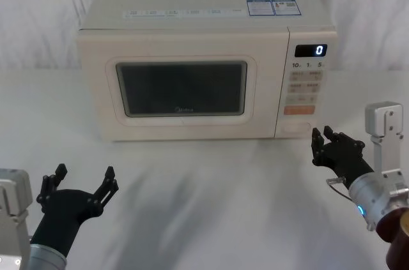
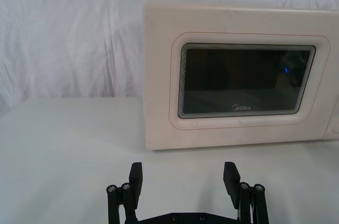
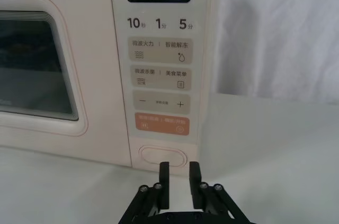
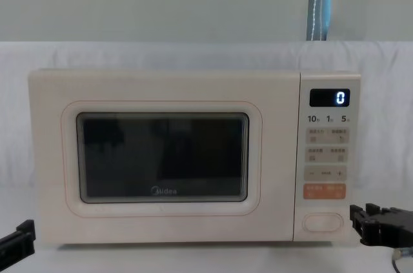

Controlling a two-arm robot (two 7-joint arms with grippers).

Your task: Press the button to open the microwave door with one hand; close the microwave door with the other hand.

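Note:
The cream microwave (image 1: 204, 21) stands at the back of the table with its door (image 1: 182, 88) shut flat against the body. The wide unlabelled button (image 1: 296, 127) lies at the bottom of the control panel, under the orange key (image 1: 298, 110). My right gripper (image 1: 324, 139) hovers just in front of the button (image 3: 163, 156) and slightly to its right, not touching it; its fingers (image 3: 164, 173) are drawn together with only a thin gap. My left gripper (image 1: 85, 172) stands open near the table's front left, well short of the door (image 2: 159, 75).
White cloth covers the table (image 1: 211, 200) and the wall behind. The display (image 1: 311, 50) reads "0". Bare table lies between the two grippers and in front of the door. A pole (image 4: 319, 2) rises behind the microwave.

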